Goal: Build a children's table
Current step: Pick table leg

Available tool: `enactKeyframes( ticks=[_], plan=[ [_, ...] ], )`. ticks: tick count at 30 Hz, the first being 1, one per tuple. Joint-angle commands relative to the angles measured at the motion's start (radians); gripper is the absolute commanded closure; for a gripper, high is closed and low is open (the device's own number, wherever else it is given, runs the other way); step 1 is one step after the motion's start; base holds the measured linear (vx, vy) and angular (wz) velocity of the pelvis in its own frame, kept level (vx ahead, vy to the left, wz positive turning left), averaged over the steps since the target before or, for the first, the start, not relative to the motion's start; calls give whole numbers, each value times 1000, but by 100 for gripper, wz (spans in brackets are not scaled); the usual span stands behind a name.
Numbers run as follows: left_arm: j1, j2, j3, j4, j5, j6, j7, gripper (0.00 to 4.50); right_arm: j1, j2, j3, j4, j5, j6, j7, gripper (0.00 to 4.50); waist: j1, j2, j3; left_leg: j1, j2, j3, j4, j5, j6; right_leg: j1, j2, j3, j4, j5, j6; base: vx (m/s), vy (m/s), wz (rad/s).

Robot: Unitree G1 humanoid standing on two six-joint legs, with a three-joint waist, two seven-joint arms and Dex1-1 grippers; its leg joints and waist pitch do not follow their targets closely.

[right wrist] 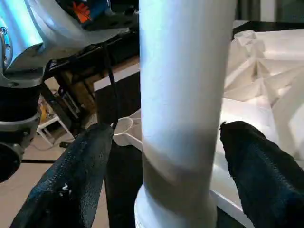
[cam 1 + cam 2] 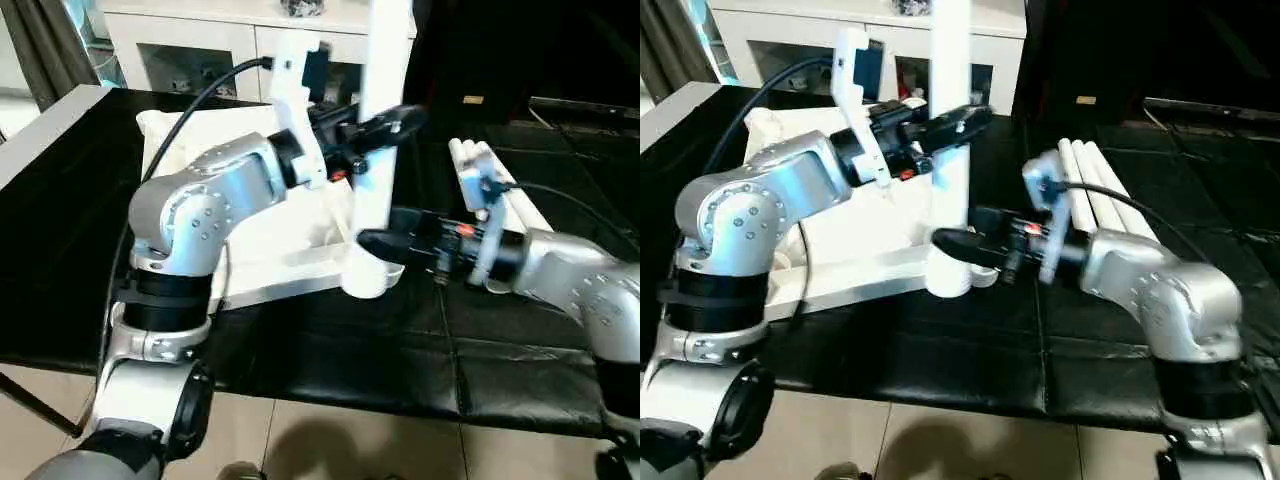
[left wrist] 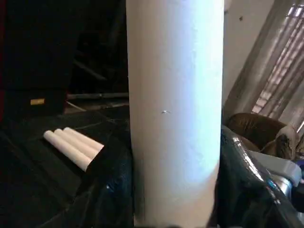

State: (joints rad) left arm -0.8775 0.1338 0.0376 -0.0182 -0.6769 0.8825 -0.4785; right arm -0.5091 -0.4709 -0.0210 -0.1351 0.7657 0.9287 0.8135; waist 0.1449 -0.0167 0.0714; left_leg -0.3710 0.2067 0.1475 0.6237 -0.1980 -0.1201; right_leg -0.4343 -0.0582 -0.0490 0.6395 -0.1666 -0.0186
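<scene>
We've got our left pincer (image 2: 975,119) clamped on the upright leg (image 2: 951,150) in the air, right pincer (image 2: 950,240) open around it — next, close the right pincer on its lower end.

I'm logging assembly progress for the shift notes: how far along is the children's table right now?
Early. The white ribbed plastic tabletop lies underside up on the black mat, and one white tapered tube leg is held upright in the air by the near corner, not yet fitted. The left gripper clamps that leg high up; the right gripper straddles its base, fingers apart from it. Three more white legs lie unfitted beside the tabletop.
</scene>
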Motion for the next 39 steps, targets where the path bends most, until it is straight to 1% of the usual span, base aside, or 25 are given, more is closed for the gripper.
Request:
enactKeyframes(
  ticks=[1, 4, 6, 8, 10, 11, 12, 13, 15, 16, 17, 18, 20, 21, 22, 23, 24, 33, 37, 39],
  plan=[
    [-19, -7, -1, -40, -38, 22, -7, 267, -8, 3, 14, 15, -14, -9, 9, 60, 4, -14, -89, -11, -2, 15, -58, -26, 27, 85, -54, 34, -71, -175, -156, 0, 0, 0],
    [-16, -5, -11, -54, -46, 33, -20, 267, -8, 1, 28, 22, -18, -10, 23, 60, 4, -14, -89, -11, -3, 15, -58, -28, 26, 85, -54, 34, -72, -178, -157, 0, 0, 0],
    [-17, -3, -17, -54, -50, 39, -30, 267, -8, -6, 43, 25, -27, -8, 36, 60, 4, -14, -88, -11, -3, 15, -58, -32, 29, 84, -53, 34, -74, -184, -150, 0, 0, 0],
    [-19, -2, -21, -58, -55, 48, -37, 267, -8, -14, 54, 30, -34, -12, 45, 90, 4, -14, -88, -11, -4, 15, -59, -34, 29, 85, -53, 34, -75, -197, -141, 0, 0, 0],
    [-19, -3, -23, -64, -62, 58, -41, 267, -8, -21, 67, 36, -45, -18, 54, 109, 5, -13, -88, -12, -4, 15, -58, -33, 27, 84, -54, 34, -75, -204, -136, 0, 0, 0],
    [-19, -5, -25, -69, -68, 66, -45, 267, -7, -28, 80, 40, -57, -25, 62, 109, 5, -14, -89, -11, -4, 15, -58, -32, 27, 84, -54, 34, -76, -203, -135, 0, 0, 0],
    [-20, -7, -25, -74, -76, 74, -45, 267, -7, -30, 85, 41, -61, -28, 66, 123, 5, -13, -89, -12, -3, 15, -58, -34, 26, 83, -54, 34, -75, -202, -136, 0, 0, 0],
    [-20, -5, -28, -78, -78, 77, -47, 267, -7, -30, 86, 43, -61, -28, 69, 140, 5, -16, -89, -12, -4, 15, -57, -33, 27, 84, -53, 34, -74, -198, -138, 0, 0, 0],
    [-19, -1, -37, -88, -81, 82, -53, 268, -7, -29, 88, 42, -59, -29, 78, 142, 5, -15, -89, -12, -3, 14, -57, -28, 31, 84, -53, 34, -73, -191, -139, 0, 0, 0],
    [-18, -1, -38, -92, -84, 85, -54, 268, -7, -28, 89, 40, -56, -27, 83, 160, 4, -14, -89, -12, -3, 14, -58, -30, 31, 84, -52, 33, -73, -192, -139, 0, 0, 0],
    [-18, -2, -37, -93, -86, 86, -54, 268, -6, -28, 90, 38, -54, -25, 86, 160, 4, -14, -89, -11, -3, 15, -57, -31, 32, 83, -53, 34, -73, -192, -141, 0, 0, 0],
    [-18, -2, -38, -94, -87, 88, -57, 268, -6, -27, 89, 38, -54, -24, 88, 182, 5, -15, -89, -11, -3, 15, -57, -31, 33, 84, -53, 34, -74, -196, -142, 0, 0, 0],
    [-18, 2, -42, -100, -86, 88, -67, 268, -5, -27, 90, 37, -52, -21, 93, 186, 5, -14, -88, -12, -3, 15, -58, -30, 33, 84, -53, 34, -74, -196, -142, 0, 0, 0],
    [-18, 3, -44, -101, -85, 88, -71, 268, -5, -28, 91, 38, -51, -21, 96, 204, 5, -14, -88, -11, -3, 15, -58, -33, 32, 83, -52, 33, -74, -201, -140, 0, 0, 0],
    [-18, 3, -45, -102, -85, 88, -72, 268, -5, -28, 92, 38, -51, -21, 97, 216, 5, -16, -89, -11, -3, 15, -57, -32, 34, 83, -52, 33, -75, -200, -139, 0, 0, 0],
    [-19, 6, -49, -104, -83, 87, -78, 268, -3, -30, 94, 40, -50, -22, 101, 216, 5, -15, -89, -11, -3, 15, -58, -28, 34, 83, -52, 34, -74, -196, -140, 0, 0, 0],
    [-20, 11, -54, -109, -83, 85, -89, 268, 0, -31, 96, 42, -51, -23, 109, 235, 5, -15, -88, -12, -3, 15, -58, -31, 33, 83, -52, 33, -75, -205, -135, 0, 0, 0],
    [-26, 6, -61, -130, -106, 101, -100, 268, 10, -20, 97, 42, -50, -18, 111, 251, 5, -13, -89, -12, -3, 14, -58, -29, 30, 84, -53, 34, -73, -198, -138, 0, 0, 0],
    [-30, -8, -50, -132, -123, 109, -87, 268, 15, -10, 95, 42, -48, -16, 103, 251, 5, -13, -89, -11, -3, 14, -57, -28, 31, 83, -52, 34, -73, -191, -143, 0, 0, 0],
    [-32, -31, -22, -134, -152, 120, -65, 268, 19, 1, 88, 46, -44, -17, 92, 252, 4, -12, -89, -12, -3, 15, -57, -30, 31, 83, -52, 34, -72, -186, -149, 0, 0, 0]
  ],
)
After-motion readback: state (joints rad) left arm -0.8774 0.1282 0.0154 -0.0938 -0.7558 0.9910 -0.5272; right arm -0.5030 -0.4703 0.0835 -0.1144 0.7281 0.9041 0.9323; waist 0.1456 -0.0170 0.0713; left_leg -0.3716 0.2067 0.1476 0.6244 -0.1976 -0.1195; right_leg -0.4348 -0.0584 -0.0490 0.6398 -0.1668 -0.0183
